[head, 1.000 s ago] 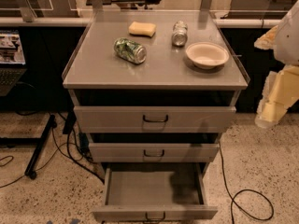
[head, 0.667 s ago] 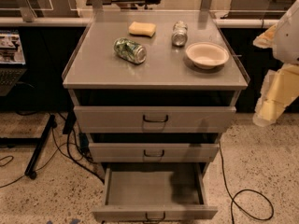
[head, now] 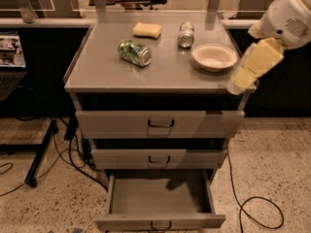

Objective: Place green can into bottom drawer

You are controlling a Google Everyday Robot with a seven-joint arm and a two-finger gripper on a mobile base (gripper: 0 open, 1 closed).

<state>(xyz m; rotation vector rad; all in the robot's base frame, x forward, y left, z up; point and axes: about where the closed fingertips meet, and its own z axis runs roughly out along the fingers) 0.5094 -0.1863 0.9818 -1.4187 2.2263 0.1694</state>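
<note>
The green can (head: 133,52) lies on its side on the grey cabinet top (head: 107,74), left of centre. The bottom drawer (head: 160,200) is pulled open below and nothing shows inside it; its small dark handle (head: 160,225) is at the front. My gripper (head: 241,83), cream-coloured, hangs from the white arm (head: 286,13) over the cabinet top's right front corner. It is well to the right of the green can and holds nothing that I can see.
A white bowl (head: 214,57) sits just left of the gripper. A plain silver can (head: 185,34) and a yellow sponge (head: 147,30) stand at the back. Two upper drawers (head: 160,123) are nearly closed. Cables (head: 257,212) lie on the floor.
The arm and gripper have moved left, from beside the cabinet to over its right front corner. The can and drawers have not moved.
</note>
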